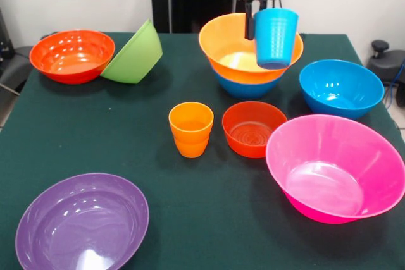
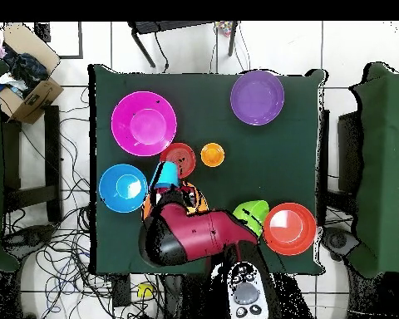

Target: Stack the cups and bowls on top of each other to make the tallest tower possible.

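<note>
My gripper (image 1: 261, 24) is shut on the rim of a light blue cup (image 1: 276, 37) and holds it in the air over an orange bowl (image 1: 226, 49). That bowl is nested in a blue bowl (image 1: 244, 88), a low two-bowl pile at the table's far side. In the overhead view the cup (image 2: 165, 176) shows at the gripper (image 2: 167, 189), and the arm hides most of the pile. Orange cups (image 1: 190, 129), one nested in another, stand mid-table beside a small red-orange bowl (image 1: 253, 129).
A large pink bowl (image 1: 335, 169) and a blue bowl (image 1: 340, 88) sit on the right. A purple bowl (image 1: 82, 222) is at the near left. A lime green bowl (image 1: 134, 54) leans tilted on a red-orange bowl (image 1: 71, 55) at the far left.
</note>
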Action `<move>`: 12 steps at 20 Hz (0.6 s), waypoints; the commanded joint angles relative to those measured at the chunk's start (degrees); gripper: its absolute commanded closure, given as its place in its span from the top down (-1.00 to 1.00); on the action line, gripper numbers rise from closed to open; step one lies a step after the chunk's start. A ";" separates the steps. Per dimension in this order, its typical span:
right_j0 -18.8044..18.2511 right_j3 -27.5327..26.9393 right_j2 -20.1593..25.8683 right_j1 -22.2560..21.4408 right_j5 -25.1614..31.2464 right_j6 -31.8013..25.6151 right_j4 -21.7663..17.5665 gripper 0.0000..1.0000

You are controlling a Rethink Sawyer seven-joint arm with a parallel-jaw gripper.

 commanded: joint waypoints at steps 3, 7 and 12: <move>-1.06 1.92 7.62 7.24 14.35 -5.48 -3.91 -1.00; -2.35 2.53 8.76 7.84 17.72 -6.77 -3.91 -1.00; -5.56 5.17 10.93 5.48 22.42 -8.74 -3.17 -1.00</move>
